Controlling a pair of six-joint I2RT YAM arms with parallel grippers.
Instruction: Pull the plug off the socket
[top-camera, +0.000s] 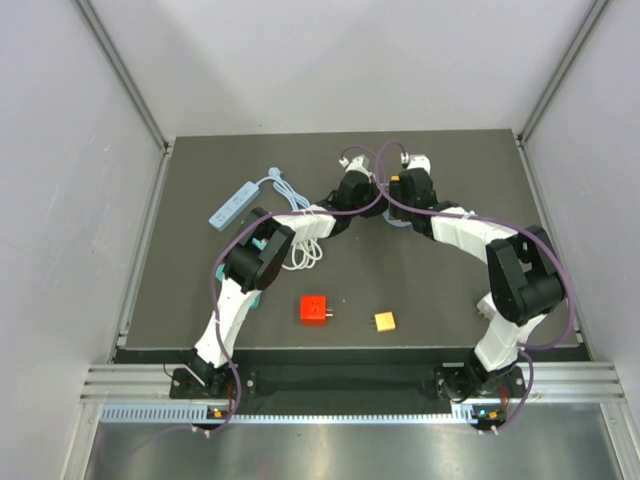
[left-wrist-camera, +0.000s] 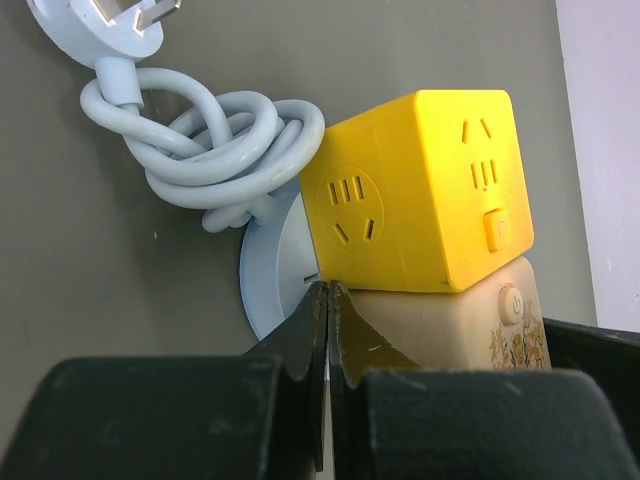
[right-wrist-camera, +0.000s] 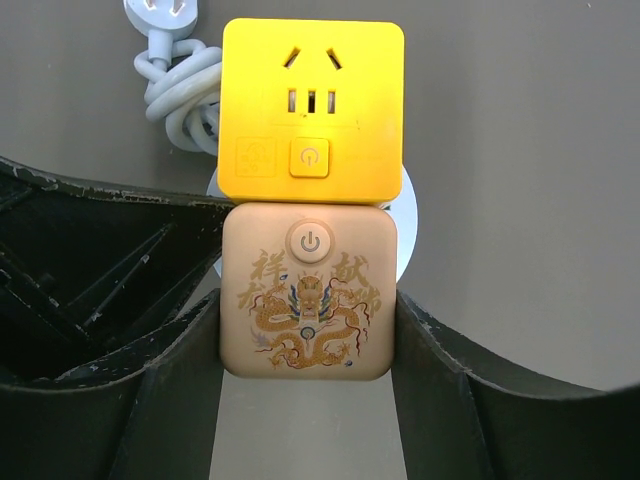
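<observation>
Approach room around joined cubes. The right hand (right-wrist-camera: 308, 335) grips the beige cube (right-wrist-camera: 308, 290) on both sides; closed left hand (left-wrist-camera: 328, 300) sits at the seam under the yellow cube (left-wrist-camera: 420, 190). Coiled cable (left-wrist-camera: 215, 150) blocks one flank; bare worktop (right-wrist-camera: 520, 150) lies opposite.

Dark table (top-camera: 440, 290) bears blue strip (top-camera: 231, 204), red cube (top-camera: 314, 309), yellow adapter (top-camera: 385, 321), round pale-blue socket (left-wrist-camera: 262, 290).

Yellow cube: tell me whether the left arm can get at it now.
Probably yes: the left gripper sits right by the yellow cube, nothing between them, though its jaws are shut and would have to open.
</observation>
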